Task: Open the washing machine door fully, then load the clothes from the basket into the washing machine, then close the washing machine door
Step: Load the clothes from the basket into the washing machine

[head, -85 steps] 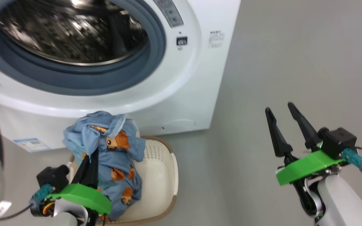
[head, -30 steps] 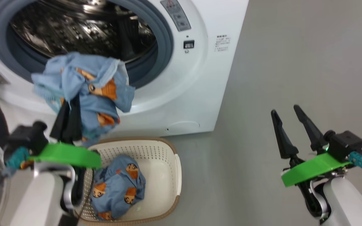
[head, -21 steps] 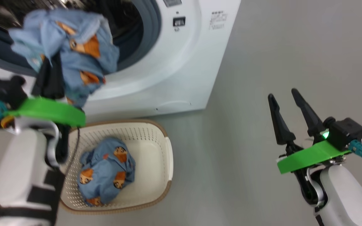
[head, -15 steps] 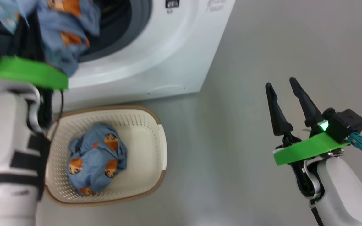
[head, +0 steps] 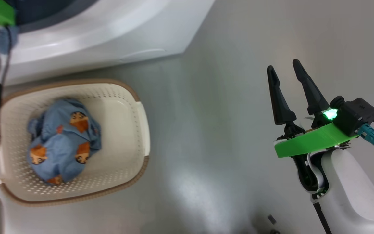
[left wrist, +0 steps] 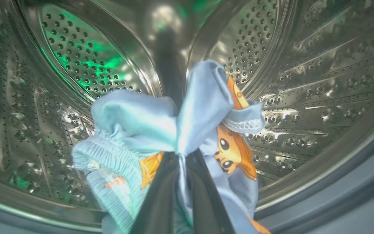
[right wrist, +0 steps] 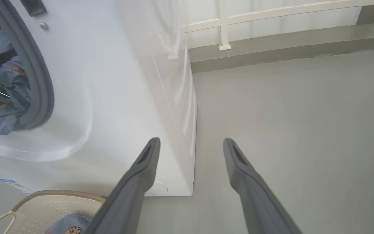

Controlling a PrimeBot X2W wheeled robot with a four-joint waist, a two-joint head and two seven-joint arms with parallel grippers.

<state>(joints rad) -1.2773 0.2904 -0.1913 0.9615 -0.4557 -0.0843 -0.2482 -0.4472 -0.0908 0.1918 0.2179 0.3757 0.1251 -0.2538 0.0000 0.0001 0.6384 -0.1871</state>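
One of the clothes [left wrist: 135, 130] is clamped in the closed jaws of the left gripper [left wrist: 181, 159] and held inside the drum [left wrist: 304, 81] of the washing machine [head: 109, 35], so that release drops it within. A second garment [head: 63, 139] lies in the basket [head: 138, 123], set just before the washing machine for short reach. The right gripper [head: 282, 65] is held right of the washing machine, jaws spread wide and empty, clear of the loading path.

The basket [head: 143, 130] sits on the floor [head: 222, 130] just in front of the washing machine [head: 109, 32], with clothes [head: 62, 139] lying inside it. Another garment [left wrist: 203, 104] is inside the machine's drum [left wrist: 320, 81], pinched in the left gripper [left wrist: 181, 159]. The right gripper [head: 282, 65] hangs beyond the machine's right side, above the floor.
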